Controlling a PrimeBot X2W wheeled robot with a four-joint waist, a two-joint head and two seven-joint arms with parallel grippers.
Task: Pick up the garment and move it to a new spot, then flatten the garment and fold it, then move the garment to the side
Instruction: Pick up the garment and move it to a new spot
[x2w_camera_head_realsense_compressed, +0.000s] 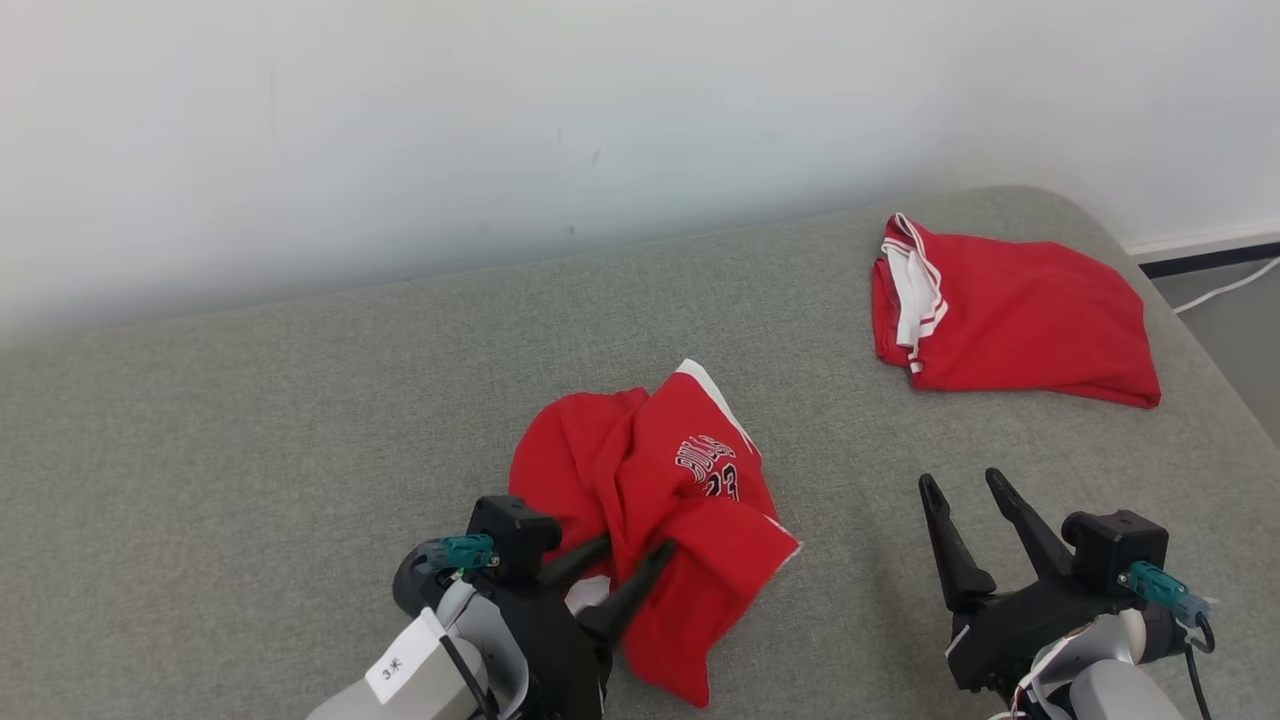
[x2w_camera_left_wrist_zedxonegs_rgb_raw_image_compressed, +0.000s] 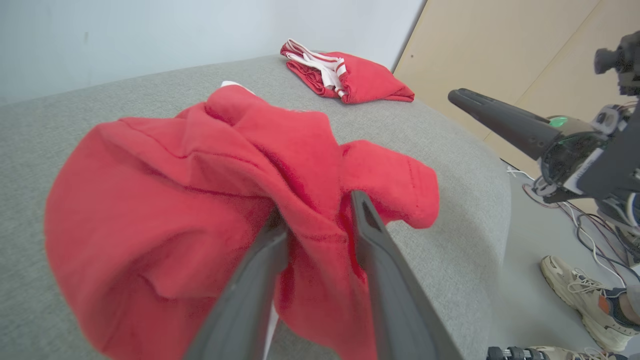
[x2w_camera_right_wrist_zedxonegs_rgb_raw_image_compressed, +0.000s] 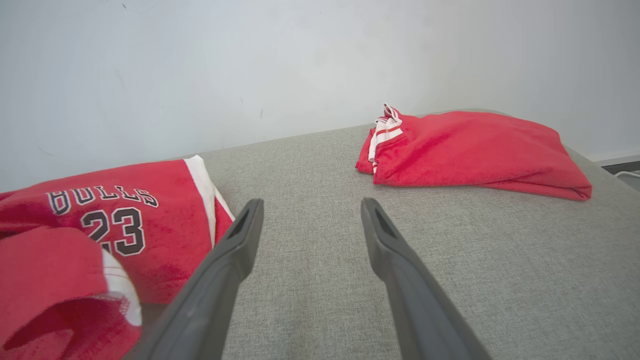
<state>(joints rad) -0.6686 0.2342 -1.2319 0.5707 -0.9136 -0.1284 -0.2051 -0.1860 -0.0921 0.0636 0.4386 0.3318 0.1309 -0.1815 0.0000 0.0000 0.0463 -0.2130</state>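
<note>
Open room first: loads of bare grey cushion (x2w_camera_head_realsense_compressed: 250, 450) can be seen to the left of the folded shorts (x2w_camera_head_realsense_compressed: 1020, 315), all the way along the wall (x2w_camera_head_realsense_compressed: 500, 130). The shorts are parked right by the cushion's rounded far corner. Just past them on the right the edge drops off to floor (x2w_camera_head_realsense_compressed: 1235, 330), where a white cable (x2w_camera_head_realsense_compressed: 1225, 290) is trailing. A person's shoe (x2w_camera_left_wrist_zedxonegs_rgb_raw_image_compressed: 580, 292) is caught down there too in the left wrist view.

The jersey (x2w_camera_head_realsense_compressed: 650, 500) is found well apart from the shorts, to their left and nearer the robot, bunched up in a heap. Its long axis is run roughly from the robot toward the wall, with the white-trimmed edge pointed at the wall and the BULLS 23 print turned up, skewed.

The left gripper (x2w_camera_head_realsense_compressed: 637, 545) is buried in the heap's near side, jaws a little apart with a fold of cloth stuffed between them. Whether that fold is actually pinched can't be told.

The right gripper (x2w_camera_head_realsense_compressed: 960, 480) is held over bare cushion nearer the robot than the shorts, spread wide, nothing in it.
</note>
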